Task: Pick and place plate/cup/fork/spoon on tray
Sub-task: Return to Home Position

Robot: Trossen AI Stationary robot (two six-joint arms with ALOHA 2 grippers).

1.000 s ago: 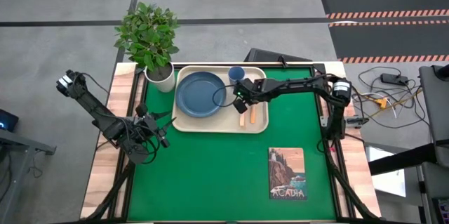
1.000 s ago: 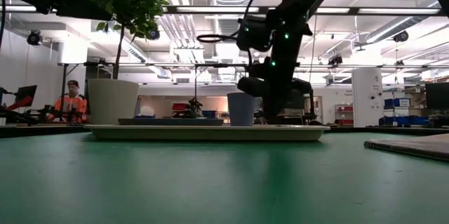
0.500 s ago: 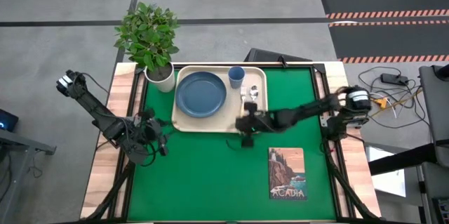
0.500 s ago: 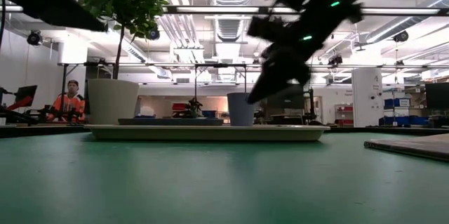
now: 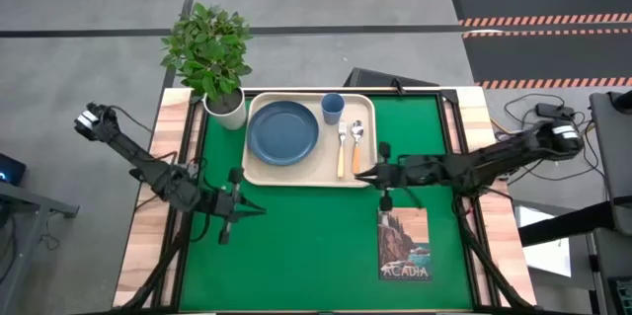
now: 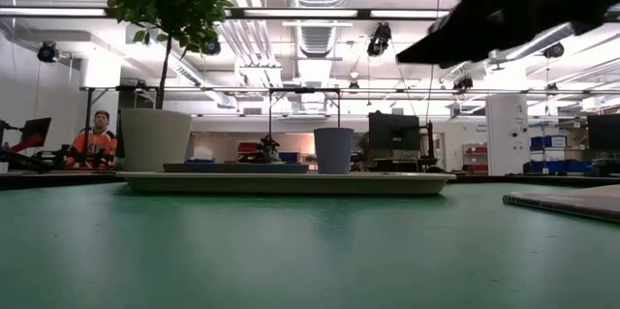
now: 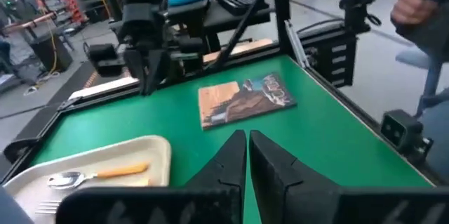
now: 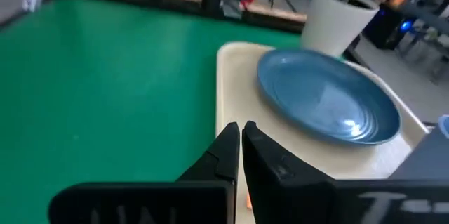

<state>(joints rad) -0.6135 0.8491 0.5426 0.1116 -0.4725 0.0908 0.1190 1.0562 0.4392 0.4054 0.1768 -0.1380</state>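
Wooden-handled fork (image 5: pixel 342 150) and spoon (image 5: pixel 357 146) lie at the tray's (image 5: pixel 259 175) 3 o'clock side, light, slim, best pinched mid-handle, while left gripper (image 5: pixel 240 207) and right gripper (image 5: pixel 370 173) sit pinched closed, empty.

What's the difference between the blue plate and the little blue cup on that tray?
The plate is a dark slate blue; the cup is a paler blue. The plate is wide, flat and low, filling about half the tray, while the cup is small and stands taller, as the low view shows. The plate sits on the tray's half nearer the plant; the cup stands beside it at the far rim. Both are round, hold nothing, and rest on the tray, untouched by either arm.
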